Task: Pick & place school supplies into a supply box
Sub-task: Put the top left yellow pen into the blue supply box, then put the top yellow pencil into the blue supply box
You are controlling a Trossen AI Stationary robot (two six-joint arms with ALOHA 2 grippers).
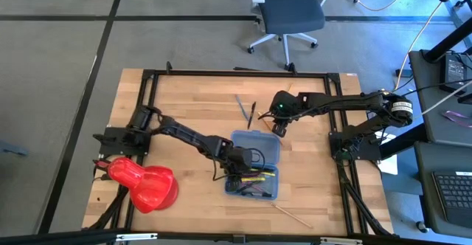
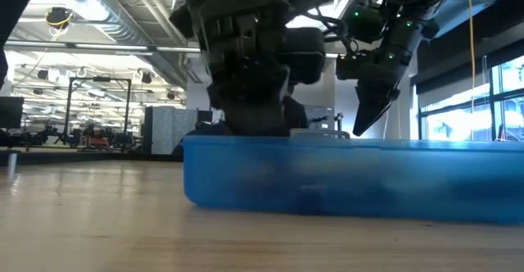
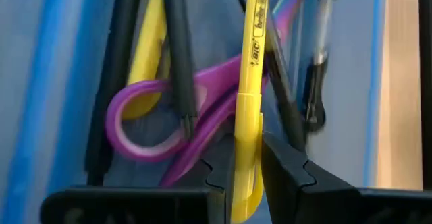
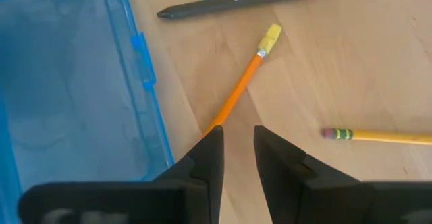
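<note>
Left gripper (image 3: 246, 183) is reaching into the supply box (image 1: 254, 145), its fingers clenching a yellow pen (image 3: 250, 82) whose long axis is running straight ahead between them, crossing over the purple-handled scissors (image 3: 169, 126). Right gripper (image 4: 237, 158) is hovering beside the box, fingers slightly apart and grasping nothing, above an orange pencil (image 4: 239, 89) whose eraser end is pointing away from it.
</note>
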